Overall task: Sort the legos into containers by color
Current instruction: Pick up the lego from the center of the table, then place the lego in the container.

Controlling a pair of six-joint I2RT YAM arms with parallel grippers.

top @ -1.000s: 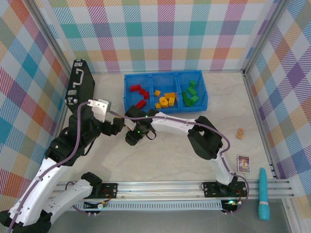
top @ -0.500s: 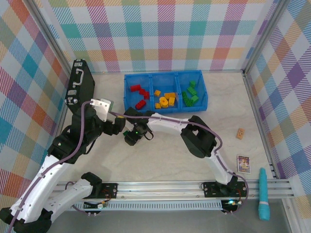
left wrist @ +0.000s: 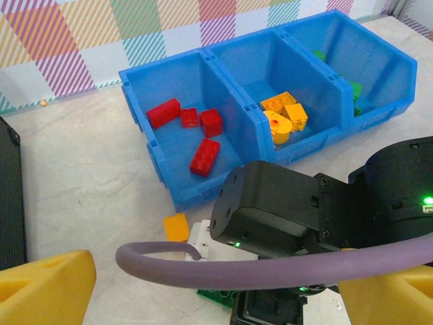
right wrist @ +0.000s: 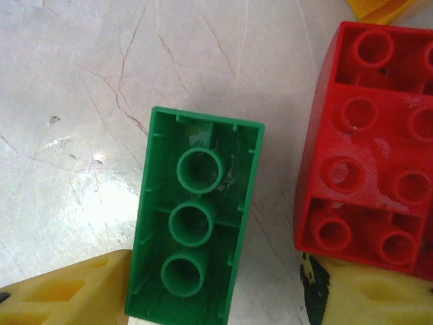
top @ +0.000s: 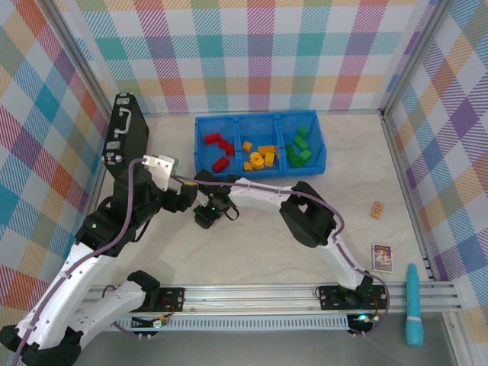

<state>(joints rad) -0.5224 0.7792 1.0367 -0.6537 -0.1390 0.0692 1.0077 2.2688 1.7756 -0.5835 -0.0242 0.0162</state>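
Right gripper [right wrist: 216, 301]: points down at the table, somewhat tilted; jaws about half apart, straddling the green brick [right wrist: 196, 223]; one yellow finger [right wrist: 61, 291] meets its long side while the other [right wrist: 369, 294] stands off across bare table, so nothing is gripped yet.
Green brick: lies on the table outside the bin, upside down with its hollow tubes facing up; its long sides face the fingers, which suits a pinch across the narrow width.
Red brick [right wrist: 365, 156]: studs up, just beside the green one with a thin gap; it crowds the standing-off finger, so closing could nudge it.
Left gripper [left wrist: 216, 284]: jaws wide and empty; it hovers high, to the left of the right gripper, probably waiting its turn.
Blue bin [left wrist: 196, 193]: three compartments; red bricks [left wrist: 203, 156] in the left, yellow-orange [left wrist: 284, 112] in the middle, green in the right one; sorting looks largely done.
Loose yellow brick [left wrist: 176, 227]: on the table just in front of the bin; unsorted.
Step in hand: likely closing on the green brick for the right compartment.
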